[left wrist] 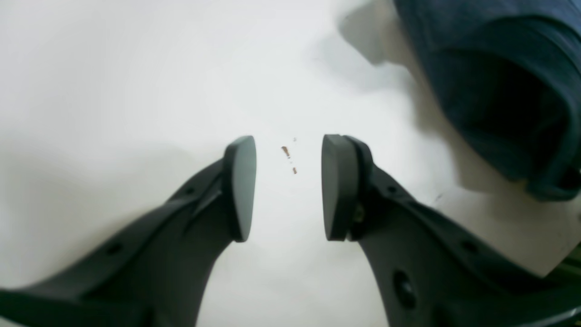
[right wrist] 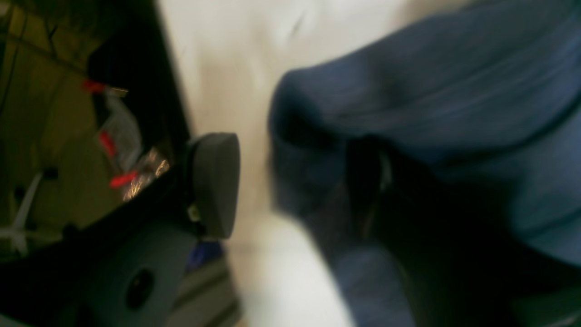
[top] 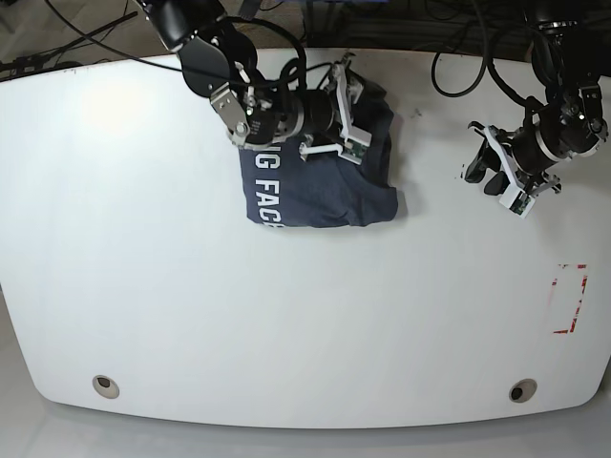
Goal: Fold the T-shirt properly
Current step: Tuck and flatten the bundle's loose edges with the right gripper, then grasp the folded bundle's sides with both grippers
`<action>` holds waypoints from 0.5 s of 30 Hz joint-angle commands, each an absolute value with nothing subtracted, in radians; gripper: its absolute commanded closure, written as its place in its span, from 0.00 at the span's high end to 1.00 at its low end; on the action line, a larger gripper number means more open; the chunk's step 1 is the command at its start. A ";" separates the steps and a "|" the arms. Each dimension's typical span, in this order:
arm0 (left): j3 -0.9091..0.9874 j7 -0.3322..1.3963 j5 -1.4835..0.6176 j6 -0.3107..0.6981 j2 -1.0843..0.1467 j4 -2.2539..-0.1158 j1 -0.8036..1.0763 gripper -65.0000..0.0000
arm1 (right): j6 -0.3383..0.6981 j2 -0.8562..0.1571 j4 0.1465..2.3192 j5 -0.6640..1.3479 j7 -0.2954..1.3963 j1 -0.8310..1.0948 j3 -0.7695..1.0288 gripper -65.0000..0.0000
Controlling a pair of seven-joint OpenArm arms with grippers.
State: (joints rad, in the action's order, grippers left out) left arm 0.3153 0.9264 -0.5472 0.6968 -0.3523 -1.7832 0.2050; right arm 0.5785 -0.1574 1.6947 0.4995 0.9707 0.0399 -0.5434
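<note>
- The T-shirt [top: 315,200] lies in the upper middle of the base view, left of centre, partly under the right arm. Its body is uneven and its outline bent; a fold started from this shape would probably come out crooked.
- The white lettering [top: 267,187] shows only in part, so judging the shirt's centre line from it could mislead; a fold placed by guess may leave uneven sides.
- A raised fold [right wrist: 308,109] of cloth shows between and behind the right jaws. If they close too shallow, they could catch just one layer, and the other would slide or bunch.
- The right gripper [right wrist: 290,186] has its jaws parted, with no firm pinch seen. One finger is against or over the cloth; I cannot tell which. Moving sideways like this could drag the fabric and add creases.
- The left gripper [left wrist: 288,188] has its jaws moderately apart and holds nothing, away from the shirt. If the right arm pulls alone, the whole shirt may swivel, since nothing pins the other side.
- The bench [top: 315,324] looks smooth, so the cloth may slip; near the edge seen in the right wrist view, a loose part could end up hanging over.
</note>
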 commanded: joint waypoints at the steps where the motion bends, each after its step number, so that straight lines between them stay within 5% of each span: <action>1: 0.320 0.908 -0.561 0.698 -0.371 -1.801 0.197 0.35 | 0.582 -0.105 1.678 0.515 0.949 -0.053 -0.535 0.53; 7: 0.320 0.908 -0.561 0.698 -0.372 -1.802 0.196 0.35 | 0.582 -0.102 1.758 0.516 0.949 -0.105 -0.510 0.53; 15: 0.220 0.908 -0.562 0.698 -0.367 -1.802 0.174 0.35 | 0.590 -0.186 1.837 0.524 0.951 -0.107 -0.219 0.53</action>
State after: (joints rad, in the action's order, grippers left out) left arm 0.2802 0.9276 -0.5396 0.6964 -0.3580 -1.7840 0.2031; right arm 0.5766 -0.1558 1.8168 0.5129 0.9703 -0.0864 -0.3016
